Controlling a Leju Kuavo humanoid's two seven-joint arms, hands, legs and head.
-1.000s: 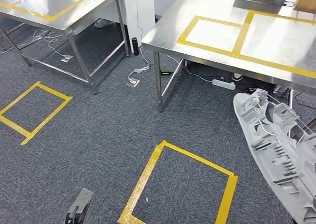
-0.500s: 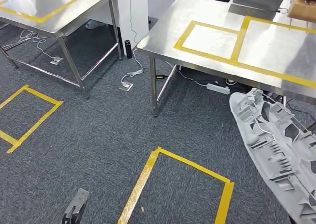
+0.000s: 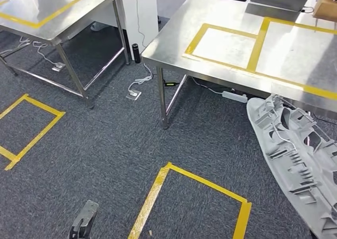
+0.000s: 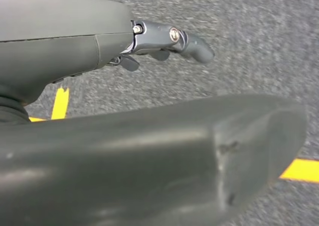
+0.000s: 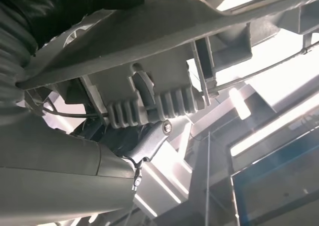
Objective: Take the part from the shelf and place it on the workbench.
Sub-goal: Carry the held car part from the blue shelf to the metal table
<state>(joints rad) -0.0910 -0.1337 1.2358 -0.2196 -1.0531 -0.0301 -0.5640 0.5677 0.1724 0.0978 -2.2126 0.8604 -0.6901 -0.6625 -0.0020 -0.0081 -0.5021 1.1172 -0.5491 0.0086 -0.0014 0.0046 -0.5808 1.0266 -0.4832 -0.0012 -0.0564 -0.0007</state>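
Carried part: While the grey moulded plastic panel (image 3: 296, 157) hangs at the robot's right side, ribbed face up, it is already off the shelf, so the first half of the task looks done.
Right hand: in the right wrist view the right hand (image 5: 144, 146) lies tight under the panel's ribbed section (image 5: 150, 111), with a finger (image 5: 152, 139) pressed against it; I judge it is gripping the panel, though the full wrap of the fingers is hidden.
Left hand: the left hand (image 4: 169, 39) hangs low over the grey carpet (image 3: 111, 144), fingers (image 4: 195, 47) extended and apart, holding nothing; its tip shows in the head view (image 3: 84, 221).
Workbench: the steel workbench (image 3: 175, 33) with yellow tape rectangles (image 3: 226, 36) stands ahead of the right hand, its near edge just beyond the panel's upper end.
Left to do: closing on the bench, lifting the panel over the edge and setting it down, probably inside a taped rectangle.
Floor marks: a yellow tape square (image 3: 190, 197) lies on the carpet between the hands.
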